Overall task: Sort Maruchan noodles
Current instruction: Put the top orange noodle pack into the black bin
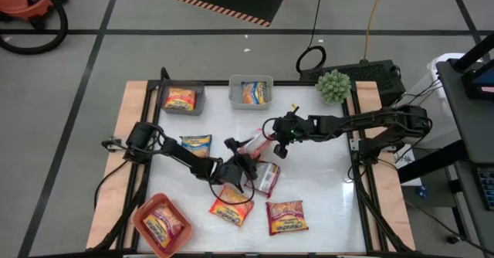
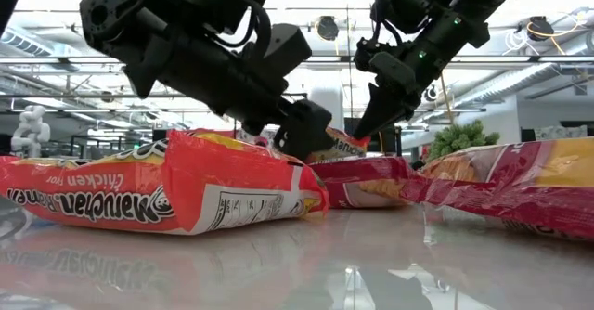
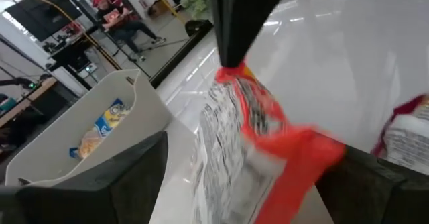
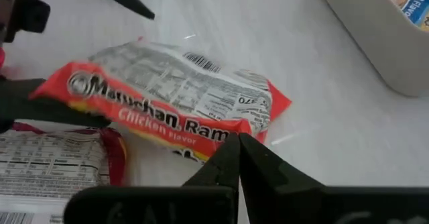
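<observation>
The orange-red plastic Maruchan chicken ramen packet (image 1: pixel 254 141) sits lifted at the middle of the white surface (image 1: pixel 324 188), tilted, its long axis running roughly from the left arm toward the right arm; its printed white back with barcode faces up in the right wrist view (image 4: pixel 174 90); the right pincer (image 1: pixel 276 145) has its fingers pressed together on the packet's edge, pinching it; the left pincer (image 1: pixel 241 156) is close at the packet's other end, its fingers spread open.

Just beside lies a silvery-pink packet (image 1: pixel 267 178), back up; nearer the front edge lie an orange-yellow packet (image 1: pixel 231 208) and a red packet (image 1: pixel 286 215); a blue-and-yellow packet (image 1: pixel 196 144) lies by the left arm.

At the far edge a grey rectangular bin (image 1: pixel 182 97) holds an orange packet, and a pale grey bin (image 1: pixel 251 92) holds a blue-yellow one; a salmon-red bin (image 1: pixel 160 225) at the front left corner holds a red packet; a green plant ball (image 1: pixel 333 86) stands at the far right corner.
</observation>
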Action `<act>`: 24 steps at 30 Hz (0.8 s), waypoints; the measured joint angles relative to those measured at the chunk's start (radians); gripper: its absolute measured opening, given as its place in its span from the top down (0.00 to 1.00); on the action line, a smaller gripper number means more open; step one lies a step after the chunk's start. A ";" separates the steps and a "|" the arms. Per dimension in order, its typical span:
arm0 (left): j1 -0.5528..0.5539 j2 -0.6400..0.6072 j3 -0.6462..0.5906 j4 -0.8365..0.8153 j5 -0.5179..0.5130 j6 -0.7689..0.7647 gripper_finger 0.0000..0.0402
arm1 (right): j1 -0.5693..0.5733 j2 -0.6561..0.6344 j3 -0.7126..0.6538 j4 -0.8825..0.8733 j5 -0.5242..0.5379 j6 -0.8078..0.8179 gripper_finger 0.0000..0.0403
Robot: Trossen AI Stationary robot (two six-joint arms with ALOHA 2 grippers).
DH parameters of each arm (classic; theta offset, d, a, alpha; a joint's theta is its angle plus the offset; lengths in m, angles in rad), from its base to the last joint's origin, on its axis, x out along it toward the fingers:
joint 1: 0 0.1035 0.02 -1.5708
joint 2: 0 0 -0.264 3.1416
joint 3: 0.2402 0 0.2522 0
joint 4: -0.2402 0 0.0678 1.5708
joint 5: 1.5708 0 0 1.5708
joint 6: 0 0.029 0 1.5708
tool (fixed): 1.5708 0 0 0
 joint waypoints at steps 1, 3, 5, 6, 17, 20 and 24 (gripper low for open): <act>0.002 -0.005 0.000 -0.007 0.000 -0.007 0.16 | 0.000 0.000 0.000 0.000 -0.001 0.000 1.00; 0.004 -0.015 0.000 -0.033 0.000 -0.018 0.19 | 0.002 0.000 0.000 0.000 -0.003 0.000 1.00; 0.010 -0.019 0.000 -0.050 0.010 -0.025 0.24 | 0.005 0.000 0.000 -0.001 -0.018 0.000 1.00; 0.012 -0.020 0.000 -0.057 0.022 -0.031 0.26 | 0.005 0.000 0.000 -0.001 -0.032 0.000 1.00; 0.042 -0.020 0.000 -0.157 0.153 -0.075 0.39 | 0.006 0.000 0.000 0.002 -0.075 0.018 1.00; 0.032 -0.020 0.000 -0.182 0.159 -0.021 0.39 | 0.005 0.000 0.000 0.002 -0.046 0.026 1.00; 0.021 -0.020 0.000 -0.225 0.156 0.000 0.39 | 0.005 0.000 0.000 0.003 -0.025 0.025 1.00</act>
